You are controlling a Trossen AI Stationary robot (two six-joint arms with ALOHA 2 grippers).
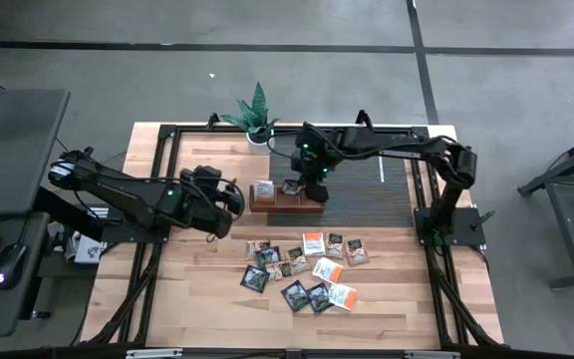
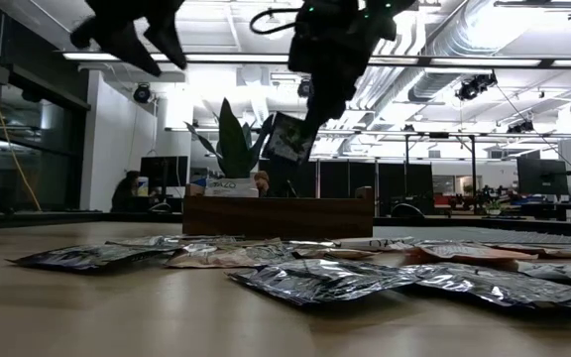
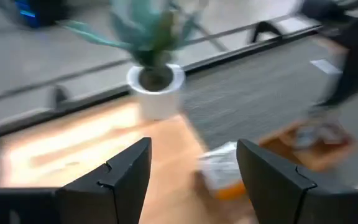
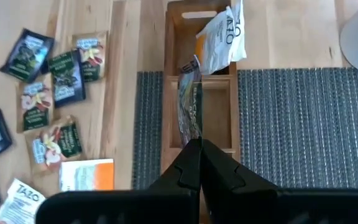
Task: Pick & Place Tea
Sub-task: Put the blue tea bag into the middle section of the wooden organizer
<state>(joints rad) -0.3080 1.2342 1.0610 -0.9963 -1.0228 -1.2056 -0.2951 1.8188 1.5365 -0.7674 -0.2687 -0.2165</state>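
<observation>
My right gripper (image 4: 199, 144) is shut on a dark green tea sachet (image 4: 189, 102), which hangs over the long wooden tray (image 4: 173, 74), above its middle compartment. A white-and-orange sachet (image 4: 219, 37) leans in the tray's end compartment nearer the left arm. Several more tea sachets (image 1: 302, 269), dark and white-and-orange, lie flat on the table nearer the front edge. My left gripper (image 1: 235, 199) hovers open to the left of the tray with nothing between its fingers (image 3: 129, 168). My right gripper pinches the dark sachet's upper end (image 4: 193, 134) between its two fingers. The fingers slant down from above. The sachet hangs below them, tilted (image 2: 287, 139), clear of the tray (image 2: 281, 215).
A potted plant in a white pot (image 1: 256, 118) stands at the table's far edge behind the tray. A dark ribbed mat (image 1: 367, 194) lies under and to the right of the tray. Bare wood lies between the left gripper and the loose sachets.
</observation>
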